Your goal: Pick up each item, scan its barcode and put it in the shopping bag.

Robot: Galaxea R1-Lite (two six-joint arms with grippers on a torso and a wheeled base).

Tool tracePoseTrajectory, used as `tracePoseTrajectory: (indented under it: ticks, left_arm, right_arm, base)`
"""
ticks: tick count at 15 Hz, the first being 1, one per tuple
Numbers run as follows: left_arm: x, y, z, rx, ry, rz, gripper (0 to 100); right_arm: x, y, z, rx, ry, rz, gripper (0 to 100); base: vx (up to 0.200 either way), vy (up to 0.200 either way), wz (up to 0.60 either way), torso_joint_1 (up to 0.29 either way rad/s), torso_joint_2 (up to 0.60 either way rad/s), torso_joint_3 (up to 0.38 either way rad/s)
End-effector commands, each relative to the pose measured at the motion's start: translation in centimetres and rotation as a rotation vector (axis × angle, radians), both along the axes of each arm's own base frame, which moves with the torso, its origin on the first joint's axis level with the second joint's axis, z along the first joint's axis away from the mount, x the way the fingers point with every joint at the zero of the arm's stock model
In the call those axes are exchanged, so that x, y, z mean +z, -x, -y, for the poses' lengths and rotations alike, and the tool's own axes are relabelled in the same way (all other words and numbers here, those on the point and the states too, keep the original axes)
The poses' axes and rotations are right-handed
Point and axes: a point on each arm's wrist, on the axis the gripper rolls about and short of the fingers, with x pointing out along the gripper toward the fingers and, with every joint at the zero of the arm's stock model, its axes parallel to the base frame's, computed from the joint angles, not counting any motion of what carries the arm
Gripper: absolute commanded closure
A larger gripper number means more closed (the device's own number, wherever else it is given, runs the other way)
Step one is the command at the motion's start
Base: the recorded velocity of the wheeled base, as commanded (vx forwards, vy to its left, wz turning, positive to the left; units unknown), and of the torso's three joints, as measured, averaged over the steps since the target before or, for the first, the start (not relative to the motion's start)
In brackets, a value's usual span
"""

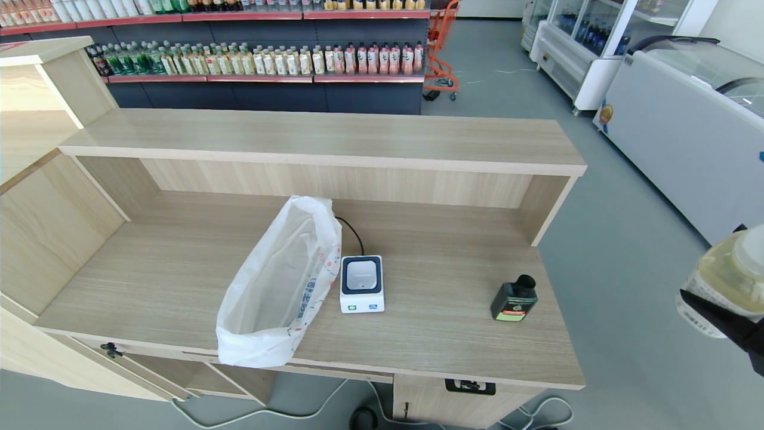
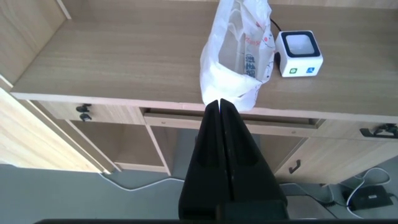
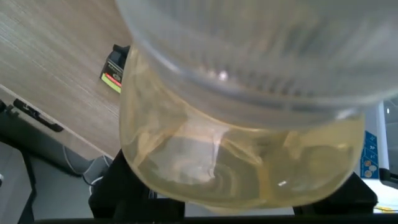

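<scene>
We are watching a clear bottle of pale yellow liquid (image 1: 725, 280) hanging off the counter's right end, the right gripper (image 1: 722, 313) clamping its jaws on the bottle's body, well apart from the barcode scanner (image 1: 362, 283). By our reading the task is barely beginning: this bottle is lifted but looking unscanned, the white plastic shopping bag (image 1: 280, 280) is gaping open just beside the scanner's left and appearing empty (its depths are partly hidden from us), and a small dark bottle with a black cap (image 1: 514, 298) is waiting on the right of the wooden checkout counter (image 1: 441, 334). The left gripper (image 2: 221, 124), jaws pressed together on nothing, is hovering before the counter's front edge. Behind, drink shelves (image 1: 268, 60), an orange cart (image 1: 444, 54) and chest freezers (image 1: 686, 107) are lining a grey shop floor.
</scene>
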Motion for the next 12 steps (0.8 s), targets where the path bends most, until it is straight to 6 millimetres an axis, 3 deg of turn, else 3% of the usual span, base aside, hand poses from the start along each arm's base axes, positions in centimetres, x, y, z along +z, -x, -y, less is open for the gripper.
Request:
tracePoseTrajectory:
  ticks: [1,6,10,11,12]
  left_arm:
    - [0.0,0.0,0.0,0.000,0.001,-0.001,100]
    - [0.0,0.0,0.0,0.000,0.001,-0.001,100]
    - [0.0,0.0,0.0,0.000,-0.001,0.000,100]
    - [0.0,0.0,0.0,0.000,-0.001,0.000,100]
    - [0.0,0.0,0.0,0.000,-0.001,0.001,100]
  right_arm:
    - [0.3,-0.1,0.0,0.002,-0.002,0.008,100]
    - [0.3,-1.3,-0.2,0.000,0.004,-0.021,100]
    - [0.7,-6.4,-1.1,0.011,-0.058,0.006,100]
    - [0.1,-8.9,-1.7,0.056,-0.088,0.011,100]
    - [-0.3,-9.8,-1.9,0.081,-0.093,0.011,100]
  base:
    - [0.000,0.200,0.00,0.002,0.00,0.007]
    - [0.000,0.200,0.00,0.004,0.00,0.001]
    - [0.000,0.200,0.00,0.004,0.00,0.006]
    - [0.000,0.200,0.00,0.007,0.00,0.007]
    - [0.000,0.200,0.00,0.002,0.00,0.002]
